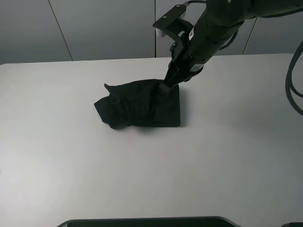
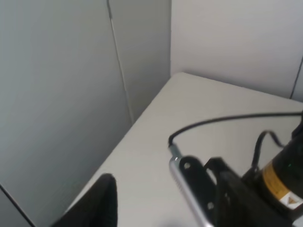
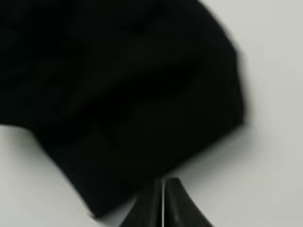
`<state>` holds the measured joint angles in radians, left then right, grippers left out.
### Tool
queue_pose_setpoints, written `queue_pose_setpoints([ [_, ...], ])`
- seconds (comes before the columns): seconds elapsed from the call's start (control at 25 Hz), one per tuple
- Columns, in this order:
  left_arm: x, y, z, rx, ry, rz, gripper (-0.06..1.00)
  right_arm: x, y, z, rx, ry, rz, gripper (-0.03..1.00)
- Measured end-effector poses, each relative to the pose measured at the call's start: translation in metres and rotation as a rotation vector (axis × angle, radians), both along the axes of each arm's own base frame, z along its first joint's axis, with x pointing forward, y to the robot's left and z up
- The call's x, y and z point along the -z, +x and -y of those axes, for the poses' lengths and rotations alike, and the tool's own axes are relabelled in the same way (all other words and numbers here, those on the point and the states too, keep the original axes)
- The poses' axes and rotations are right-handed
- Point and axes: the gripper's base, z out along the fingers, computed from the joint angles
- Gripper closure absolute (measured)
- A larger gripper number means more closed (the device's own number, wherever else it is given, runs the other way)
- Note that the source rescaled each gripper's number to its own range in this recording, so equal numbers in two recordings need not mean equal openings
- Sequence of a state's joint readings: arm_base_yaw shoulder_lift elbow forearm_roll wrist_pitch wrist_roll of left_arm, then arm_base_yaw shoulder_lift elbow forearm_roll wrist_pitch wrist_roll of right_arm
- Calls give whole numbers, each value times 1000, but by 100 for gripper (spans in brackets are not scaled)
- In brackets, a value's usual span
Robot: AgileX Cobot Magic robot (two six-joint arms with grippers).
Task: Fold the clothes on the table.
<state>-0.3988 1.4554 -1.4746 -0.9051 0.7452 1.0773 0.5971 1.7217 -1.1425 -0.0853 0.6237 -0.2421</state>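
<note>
Fabric status: one black T-shirt (image 1: 139,109) lies bunched into a compact, roughly folded bundle near the middle of the white table (image 1: 57,161), its left side lumpy and uneven. No print or label is visible.

Right gripper (image 1: 163,88) stands above the bundle's far edge, fingers pressed together; the right wrist view shows the two tips meeting with the cloth just beyond them, and I judge nothing is pinched. Left gripper (image 2: 106,198) is away from the work, over a table corner; its jaws are partly open.

Risks, in my judgement: with the jaws shut, any sideways motion once lowered onto the cloth would drag or rumple the layers and undo the fold. The loose left lobe may spring open unaided. A fresh grasp taken too deep could lift several layers together.

Count: one shirt, one table, two arms.
</note>
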Motion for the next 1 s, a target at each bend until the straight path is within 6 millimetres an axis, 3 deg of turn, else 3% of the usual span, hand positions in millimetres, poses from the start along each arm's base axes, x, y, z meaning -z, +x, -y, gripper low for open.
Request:
queue_pose_setpoints([
  [0.24, -38, -36, -33, -173, 65, 131, 29, -82, -25, 48, 157, -142, 232, 97],
  [0.36, -56, -59, -54, -286, 81, 171, 29, -128, -52, 71, 199, -87, 351, 97],
  [0.56, -85, -109, -95, -494, 86, 243, 29, -199, -118, 118, 263, 100, 585, 93],
  [0.68, -95, -144, -121, -612, 102, 274, 28, -229, -166, 151, 273, 202, 730, 69],
  [0.8, -99, -178, -144, -700, 104, 279, 19, -249, -215, 186, 285, 283, 889, 19],
  [0.84, -100, -190, -151, -720, 101, 281, 15, -254, -230, 198, 296, 303, 943, 8],
  [0.88, -100, -199, -156, -734, 100, 277, 10, -256, -244, 209, 314, 304, 992, 2],
  [1.0, -97, -226, -171, -778, 83, 249, 1, -259, -274, 241, 408, 242, 1048, -3],
])
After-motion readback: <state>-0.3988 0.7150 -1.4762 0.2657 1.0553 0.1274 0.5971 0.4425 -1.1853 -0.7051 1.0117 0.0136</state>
